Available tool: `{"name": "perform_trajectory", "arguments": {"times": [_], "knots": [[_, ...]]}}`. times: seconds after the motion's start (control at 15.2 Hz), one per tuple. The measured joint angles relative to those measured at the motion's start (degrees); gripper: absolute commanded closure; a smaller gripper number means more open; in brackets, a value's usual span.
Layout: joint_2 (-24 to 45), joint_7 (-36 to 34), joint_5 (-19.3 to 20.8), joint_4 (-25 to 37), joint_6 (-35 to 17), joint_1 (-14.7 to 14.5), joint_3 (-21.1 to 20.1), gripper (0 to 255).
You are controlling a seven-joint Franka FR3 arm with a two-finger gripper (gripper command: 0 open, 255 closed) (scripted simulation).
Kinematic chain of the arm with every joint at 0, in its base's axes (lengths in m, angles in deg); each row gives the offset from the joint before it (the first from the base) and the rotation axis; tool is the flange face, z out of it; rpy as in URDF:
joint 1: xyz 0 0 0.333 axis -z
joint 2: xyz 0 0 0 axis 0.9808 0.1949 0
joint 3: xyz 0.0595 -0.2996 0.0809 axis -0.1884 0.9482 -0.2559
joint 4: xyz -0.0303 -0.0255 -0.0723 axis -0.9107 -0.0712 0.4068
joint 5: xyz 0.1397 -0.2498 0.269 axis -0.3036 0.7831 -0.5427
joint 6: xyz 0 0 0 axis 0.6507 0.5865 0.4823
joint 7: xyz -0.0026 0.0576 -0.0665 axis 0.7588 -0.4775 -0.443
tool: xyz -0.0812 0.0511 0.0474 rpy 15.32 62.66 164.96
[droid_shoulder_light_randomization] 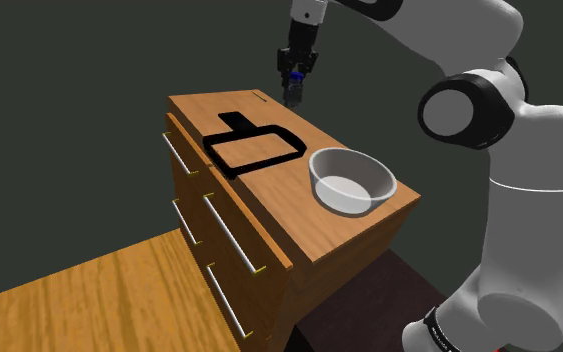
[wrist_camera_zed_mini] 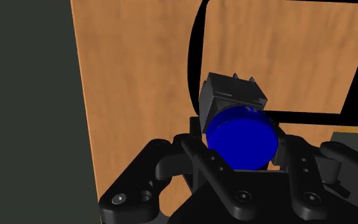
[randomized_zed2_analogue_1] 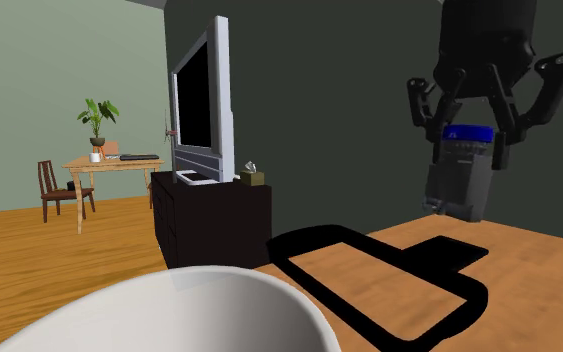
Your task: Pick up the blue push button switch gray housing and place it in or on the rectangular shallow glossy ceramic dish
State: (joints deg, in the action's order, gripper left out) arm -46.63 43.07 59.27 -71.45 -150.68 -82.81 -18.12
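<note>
My black gripper (droid_shoulder_light_randomization: 292,84) hangs above the far edge of the wooden dresser top (droid_shoulder_light_randomization: 299,225), shut on the push button switch (droid_shoulder_light_randomization: 294,92). The switch has a dark grey housing (randomized_zed2_analogue_1: 461,185) that hangs below the fingers and a round blue button (wrist_camera_zed_mini: 241,137) facing the wrist camera. It is clear of the wood. The dish (droid_shoulder_light_randomization: 217,152) lies just nearer on the dresser top. It is a black rectangular rim (randomized_zed2_analogue_1: 304,265) with a short tab on one side, and wood shows inside it. In the wrist view its rim (wrist_camera_zed_mini: 193,57) curves past the switch.
A white round bowl (droid_shoulder_light_randomization: 351,180) stands on the dresser beside the dish, toward the shoulder view's right. The dresser has several drawers with metal handles. Far off are a television (randomized_zed2_analogue_1: 201,100) on a dark cabinet, and a table (randomized_zed2_analogue_1: 109,160) with a plant and a chair.
</note>
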Motion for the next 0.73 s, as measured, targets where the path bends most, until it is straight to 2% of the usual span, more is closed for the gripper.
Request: {"name": "perform_trajectory", "arguments": {"times": [0.2,0.4,0.59,0.73], "knots": [[-3.03,-3.57,0.81,-4.55,-1.63,-3.32,-0.72,255],[-2.24,-7.2,1.28,-2.15,-0.18,-6.09,-1.61,255],[-2.73,-10.68,1.85,-2.92,-0.55,-8.95,-2.43,255],[-3.34,-11.48,2.01,-4.59,-1.62,-9.67,-2.63,255]]}}
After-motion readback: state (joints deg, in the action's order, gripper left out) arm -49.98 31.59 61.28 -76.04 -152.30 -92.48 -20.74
